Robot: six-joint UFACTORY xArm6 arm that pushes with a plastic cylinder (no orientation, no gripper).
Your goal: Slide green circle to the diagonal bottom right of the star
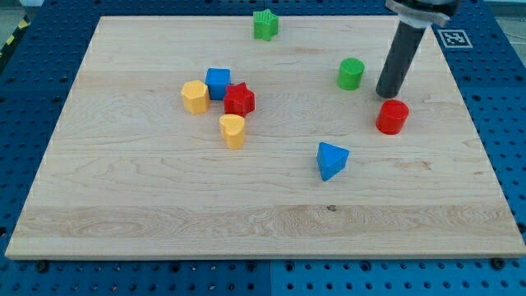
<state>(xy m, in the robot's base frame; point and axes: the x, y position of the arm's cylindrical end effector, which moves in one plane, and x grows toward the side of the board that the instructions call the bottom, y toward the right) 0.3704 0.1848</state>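
The green circle (351, 74) stands in the upper right part of the wooden board (148, 205). My tip (385, 93) is down on the board just right of the green circle and a little lower, with a small gap between them. The red circle (393, 117) sits just below my tip. A green star (265, 25) is at the view's top, near the board's far edge. A red star (239, 100) sits left of centre, touching a blue cube (218, 83).
A yellow hexagon (195, 96) sits left of the blue cube. A yellow heart-like block (233, 130) lies below the red star. A blue triangle (331, 159) lies below and left of the green circle. A blue pegboard (493, 99) surrounds the board.
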